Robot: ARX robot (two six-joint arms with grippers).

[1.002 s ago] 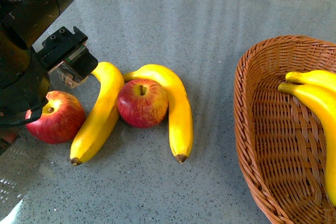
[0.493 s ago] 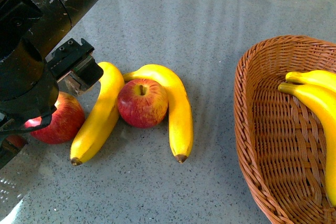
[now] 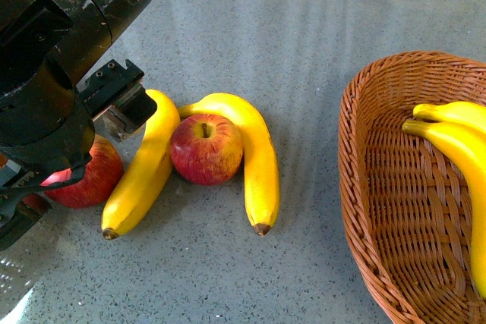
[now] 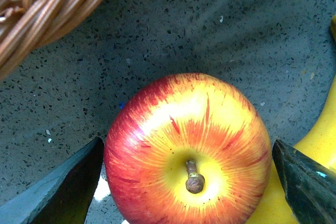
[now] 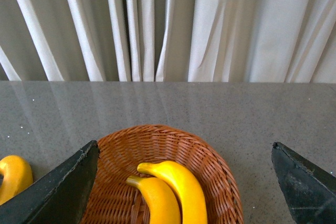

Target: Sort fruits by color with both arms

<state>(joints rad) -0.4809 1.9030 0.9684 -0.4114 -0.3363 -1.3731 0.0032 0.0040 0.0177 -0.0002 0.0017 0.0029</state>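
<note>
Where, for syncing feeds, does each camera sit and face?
Front: robot's body, down at the table; left arm over left apple.
Left wrist: on its arm, straight down on that apple between left gripper's open tips.
Right wrist: on its arm, level over basket toward curtains; right gripper's tips show.
Shared: that apple (front, left wrist); basket (front, right wrist).

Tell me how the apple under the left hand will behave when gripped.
Round and glossy, the apple may slip or roll if the left hand pinches off-centre. It looks firm, so probably keeps its shape. The banana close beside it could get nudged.
</note>
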